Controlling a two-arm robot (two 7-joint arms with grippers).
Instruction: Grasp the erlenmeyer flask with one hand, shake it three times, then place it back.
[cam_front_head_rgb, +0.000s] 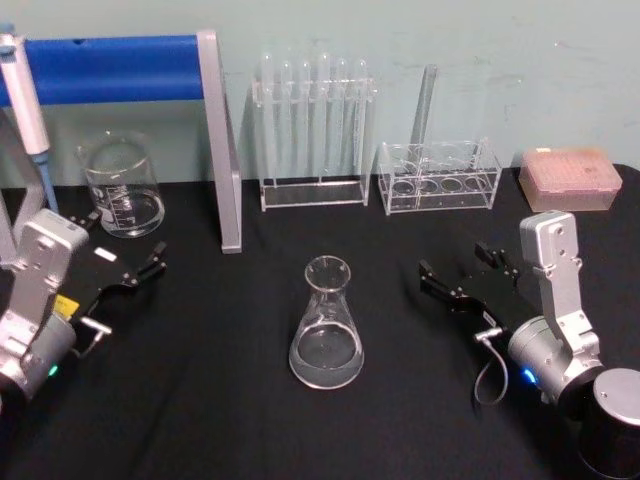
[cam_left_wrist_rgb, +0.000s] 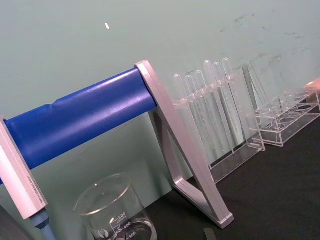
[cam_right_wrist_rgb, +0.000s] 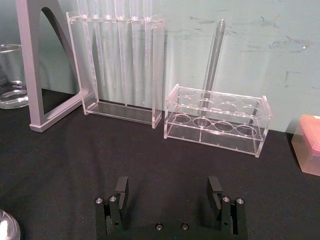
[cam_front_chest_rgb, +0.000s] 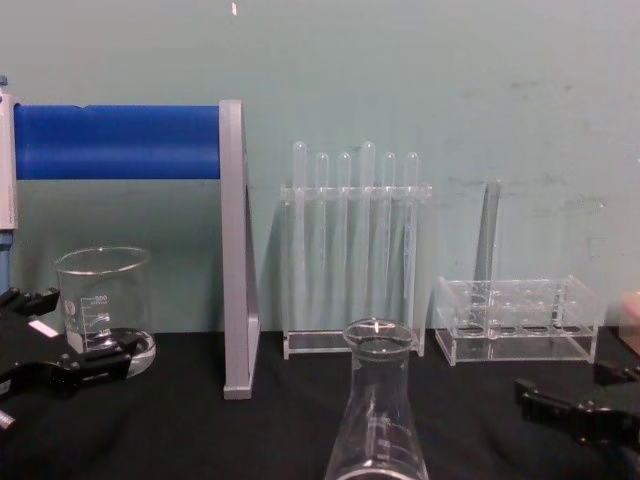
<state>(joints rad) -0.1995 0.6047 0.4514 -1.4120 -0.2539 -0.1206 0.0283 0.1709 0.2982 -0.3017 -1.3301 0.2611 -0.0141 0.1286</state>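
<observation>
Your erlenmeyer flask stands upright on the black bench, near the middle and toward the front edge, with nothing gripping it. A little clear liquid sits in its wide base. In the chest view its neck and flared rim rise in the foreground, in front of the tall test tube rack.

Your right hand hovers to the right of the flask, apart from it, fingers spread and holding nothing; the right wrist view shows its two black fingertips well separated above the bench.

Your left hand rests over the bench on the left, also released and empty, just in front of the glass beaker. Behind it stands the blue bar stand on its grey frame. A low rack holding one test tube sits at the back right.
</observation>
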